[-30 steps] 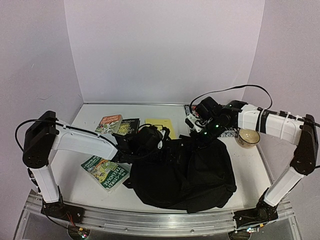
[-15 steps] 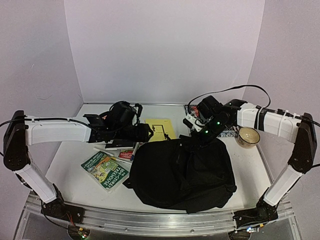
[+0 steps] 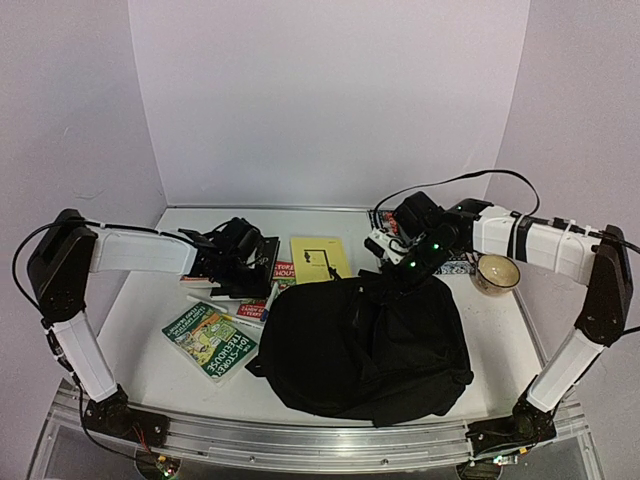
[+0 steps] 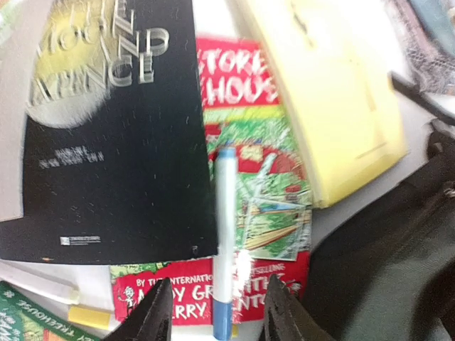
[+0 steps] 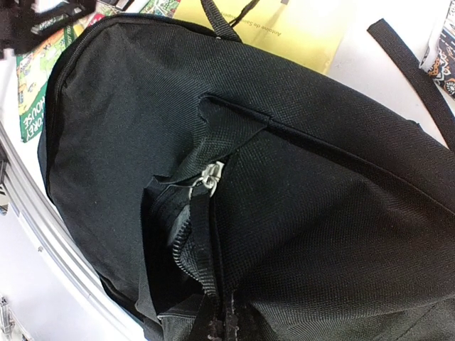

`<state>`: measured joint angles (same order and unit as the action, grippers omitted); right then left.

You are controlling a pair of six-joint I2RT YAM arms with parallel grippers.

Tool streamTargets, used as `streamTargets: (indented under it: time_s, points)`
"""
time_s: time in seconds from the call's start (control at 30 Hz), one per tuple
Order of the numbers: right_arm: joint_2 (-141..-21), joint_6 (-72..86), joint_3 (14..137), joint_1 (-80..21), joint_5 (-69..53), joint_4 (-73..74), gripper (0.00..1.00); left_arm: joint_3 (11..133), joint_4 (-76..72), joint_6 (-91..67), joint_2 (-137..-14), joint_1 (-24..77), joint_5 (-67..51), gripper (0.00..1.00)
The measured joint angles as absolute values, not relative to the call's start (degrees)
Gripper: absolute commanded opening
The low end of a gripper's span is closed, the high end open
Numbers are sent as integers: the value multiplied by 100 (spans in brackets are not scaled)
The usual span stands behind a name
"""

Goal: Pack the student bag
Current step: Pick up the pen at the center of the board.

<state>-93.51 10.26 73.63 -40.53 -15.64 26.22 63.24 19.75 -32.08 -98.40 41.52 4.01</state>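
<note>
Lower left of top view: green book (image 3: 210, 345) lying flat. Just above it my L gripper (image 4: 217, 316) is over the book pile, fingers spread. A blue-white marker (image 4: 225, 234) lies btwn them w/ a gap each side. It sits on a red book (image 4: 249, 185) next to a black book (image 4: 106, 142). Yellow book (image 3: 320, 258) upper centre. Student bag (image 3: 370, 350) fills lower centre, zip partly open. My R gripper (image 3: 397, 272) is pressed tight, pinching the bag's top edge. Bowl (image 3: 497, 273) at right.
</note>
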Motion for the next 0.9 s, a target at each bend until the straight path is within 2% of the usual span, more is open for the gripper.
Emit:
streamTargets:
  time_s: [0.27,0.57,0.7,0.9]
  points:
    - [-9343,1025,7334,-4053,-1570,2617,0,6580,2201,-2998,-10370,4152,249,33]
    - [-9343,1026,7334,-4051,-1666,2617,0,6709,2197,-2975,-10779,4153,-20,31]
    - [-9343,1028,7334,-4051,-1714,2617,0,6747,2205,-2971,-10836,4158,-17,23]
    - [-9343,1031,7334,-4051,-1758,2617,0,6818,2315,-2964,-10897,4208,244,4]
